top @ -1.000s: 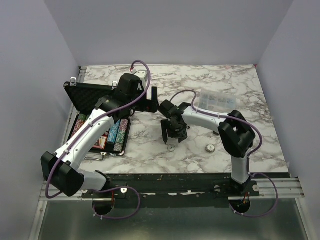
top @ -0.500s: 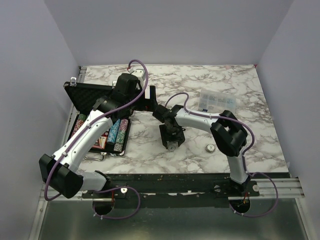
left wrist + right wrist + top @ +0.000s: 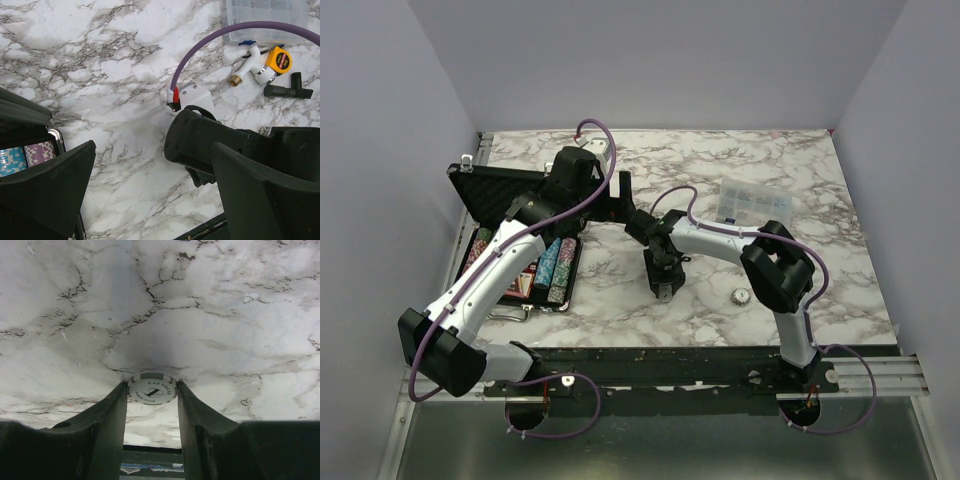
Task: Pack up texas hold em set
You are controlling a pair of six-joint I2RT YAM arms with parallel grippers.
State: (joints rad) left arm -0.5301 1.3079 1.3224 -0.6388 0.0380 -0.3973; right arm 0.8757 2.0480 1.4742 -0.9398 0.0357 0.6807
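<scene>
The black case (image 3: 495, 192) lies open at the table's left, its lid up at the back. Rows of coloured chips (image 3: 555, 265) fill the base, and they also show in the left wrist view (image 3: 25, 155). A bit of red (image 3: 524, 286) shows beside the rows. My left gripper (image 3: 620, 198) hangs open and empty (image 3: 150, 200) by the lid's right end. My right gripper (image 3: 663, 288) is down on the table's middle, its fingertips closed on both edges of a small white round chip (image 3: 152, 388). A second white chip (image 3: 741, 296) lies to its right.
A clear plastic compartment box (image 3: 752, 203) sits at the back right. The left wrist view shows a yellow tape measure (image 3: 278, 60), a white tap fitting (image 3: 245, 70) and a black fitting (image 3: 287, 91) in front of it. The table's front edge is just below the right gripper.
My right gripper has come down over the white chip that lay just in front of it and closed on its edges. The left arm has barely moved.
</scene>
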